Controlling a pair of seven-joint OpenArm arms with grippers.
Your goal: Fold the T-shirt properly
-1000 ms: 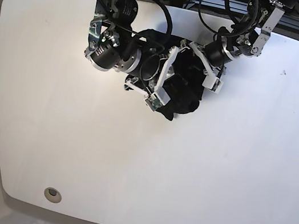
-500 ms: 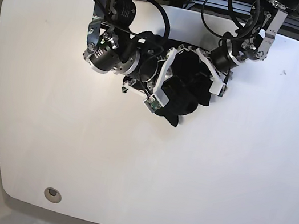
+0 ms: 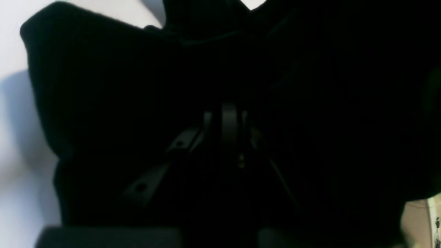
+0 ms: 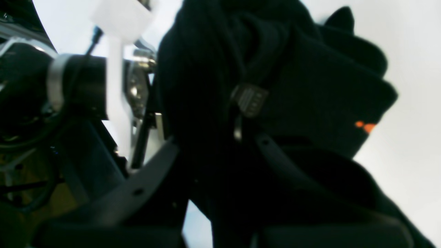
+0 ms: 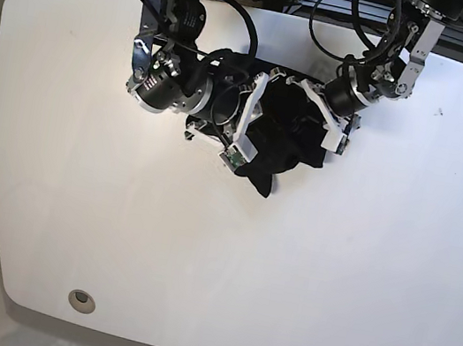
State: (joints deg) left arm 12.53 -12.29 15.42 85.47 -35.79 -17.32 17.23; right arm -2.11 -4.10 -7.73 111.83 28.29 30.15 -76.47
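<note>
My right claw [image 4: 241,113] was clamped on a fold of the T-shirt [image 5: 284,142], and my left claw [image 3: 225,137], buried in dark cloth, was likewise pinched narrow, apparently gripping fabric. Between them the garment sat bunched in a crumpled black mound near the middle of the far edge of the tabletop [image 5: 200,248], its orange tag [image 4: 364,126] showing on one flap. I judged the task barely begun: nothing lay flat, no sleeve was squared, and spreading and every fold remained.
</note>
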